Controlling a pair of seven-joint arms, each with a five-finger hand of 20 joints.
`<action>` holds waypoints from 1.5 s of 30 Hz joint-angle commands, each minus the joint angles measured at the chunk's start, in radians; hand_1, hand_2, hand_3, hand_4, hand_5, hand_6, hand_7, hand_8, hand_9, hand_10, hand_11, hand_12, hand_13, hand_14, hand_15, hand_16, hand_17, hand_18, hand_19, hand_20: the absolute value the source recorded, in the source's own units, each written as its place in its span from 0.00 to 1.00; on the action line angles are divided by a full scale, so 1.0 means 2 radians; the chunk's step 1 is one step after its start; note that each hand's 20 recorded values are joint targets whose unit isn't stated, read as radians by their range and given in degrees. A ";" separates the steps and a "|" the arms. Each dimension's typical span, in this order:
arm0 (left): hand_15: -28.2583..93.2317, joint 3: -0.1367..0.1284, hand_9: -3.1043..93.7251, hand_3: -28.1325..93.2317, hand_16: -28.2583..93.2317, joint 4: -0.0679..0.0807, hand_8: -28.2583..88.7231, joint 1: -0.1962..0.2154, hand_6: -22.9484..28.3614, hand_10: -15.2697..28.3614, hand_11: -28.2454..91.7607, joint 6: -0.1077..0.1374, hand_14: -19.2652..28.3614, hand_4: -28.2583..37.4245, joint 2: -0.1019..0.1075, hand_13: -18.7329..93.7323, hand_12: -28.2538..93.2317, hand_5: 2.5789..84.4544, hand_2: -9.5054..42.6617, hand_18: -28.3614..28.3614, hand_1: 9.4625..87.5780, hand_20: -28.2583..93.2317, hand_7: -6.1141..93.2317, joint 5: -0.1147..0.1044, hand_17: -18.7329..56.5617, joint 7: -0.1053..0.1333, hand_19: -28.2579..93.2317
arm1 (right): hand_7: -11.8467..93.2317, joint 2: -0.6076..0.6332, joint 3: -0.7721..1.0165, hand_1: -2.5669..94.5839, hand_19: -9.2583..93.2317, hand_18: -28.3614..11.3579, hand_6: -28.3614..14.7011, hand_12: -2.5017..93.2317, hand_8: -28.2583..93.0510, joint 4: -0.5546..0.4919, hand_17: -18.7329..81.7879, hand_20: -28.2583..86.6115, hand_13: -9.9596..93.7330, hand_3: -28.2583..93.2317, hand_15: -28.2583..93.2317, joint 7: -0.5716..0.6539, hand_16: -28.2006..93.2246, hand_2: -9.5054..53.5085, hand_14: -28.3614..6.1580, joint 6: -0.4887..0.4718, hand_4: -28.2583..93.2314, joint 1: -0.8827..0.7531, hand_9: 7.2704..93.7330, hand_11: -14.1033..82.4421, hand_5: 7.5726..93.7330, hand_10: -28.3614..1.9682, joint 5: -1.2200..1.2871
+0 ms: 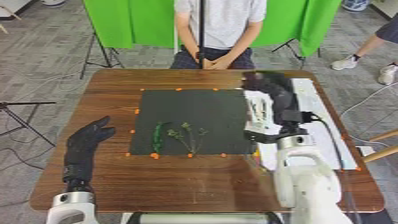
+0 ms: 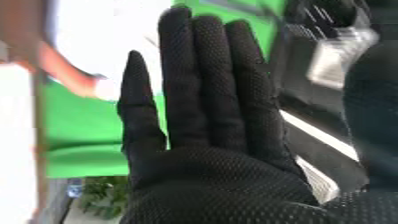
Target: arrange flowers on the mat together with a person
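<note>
One green stalk (image 1: 158,138) lies on dark mat (image 1: 191,110), on side toward table's (image 1: 195,187) near edge, left of centre. Branching sprig (image 1: 190,141) lies just beside it, toward right edge. My right hand (image 1: 280,95) is above table's right part, toward far right corner; wrist view shows fingers straight, nothing held. My left hand (image 1: 82,145), fingers loosely extended, grips nothing near left edge.

The head view looks forward and down at the surface (image 1: 191,187); the wrist view looks close along the robot hand (image 1: 274,90); both see green cloth (image 1: 133,25).
</note>
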 commanded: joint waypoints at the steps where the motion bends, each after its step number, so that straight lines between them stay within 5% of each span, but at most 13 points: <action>1: 0.42 0.001 0.60 0.79 0.22 0.001 0.19 0.007 0.52 0.71 0.42 -0.010 0.80 0.09 -0.005 0.54 0.34 0.59 0.26 0.73 0.21 0.40 0.22 -0.001 0.40 0.000 0.35 | 0.24 0.068 0.148 0.20 0.26 0.28 0.61 0.20 0.17 -0.023 0.39 0.50 0.55 0.80 0.35 -0.089 0.44 0.18 0.35 -0.080 0.11 -0.115 0.56 0.22 0.58 0.38 0.212; 12: 0.42 0.005 0.60 0.79 0.22 -0.004 0.19 0.012 0.52 0.71 0.42 -0.018 0.80 0.09 -0.006 0.54 0.34 0.59 0.26 0.73 0.21 0.40 0.22 0.002 0.40 -0.002 0.35 | 0.18 0.006 0.203 0.06 0.10 0.31 0.66 0.13 0.17 -0.025 0.35 0.44 0.36 0.85 0.28 -0.129 0.33 0.20 0.45 -0.109 0.08 -0.256 0.34 0.17 0.34 0.48 0.355; 23: 0.42 0.005 0.60 0.79 0.22 -0.005 0.19 0.007 0.52 0.71 0.42 -0.028 0.80 0.10 -0.006 0.54 0.34 0.59 0.25 0.73 0.21 0.40 0.22 0.014 0.40 -0.001 0.34 | 0.18 0.014 0.176 0.04 0.10 0.32 0.66 0.13 0.17 -0.010 0.35 0.44 0.36 0.87 0.29 -0.122 0.31 0.17 0.46 -0.097 0.08 -0.233 0.34 0.18 0.34 0.47 0.350; 45: 0.42 0.003 0.60 0.79 0.22 -0.009 0.19 0.017 0.52 0.71 0.42 -0.021 0.80 0.10 -0.009 0.54 0.34 0.59 0.25 0.73 0.21 0.40 0.22 0.012 0.40 0.000 0.34 | 0.20 0.002 0.189 0.08 0.10 0.31 0.65 0.14 0.16 -0.010 0.36 0.45 0.38 0.88 0.31 -0.127 0.32 0.06 0.44 -0.113 0.08 -0.242 0.35 0.18 0.36 0.47 0.344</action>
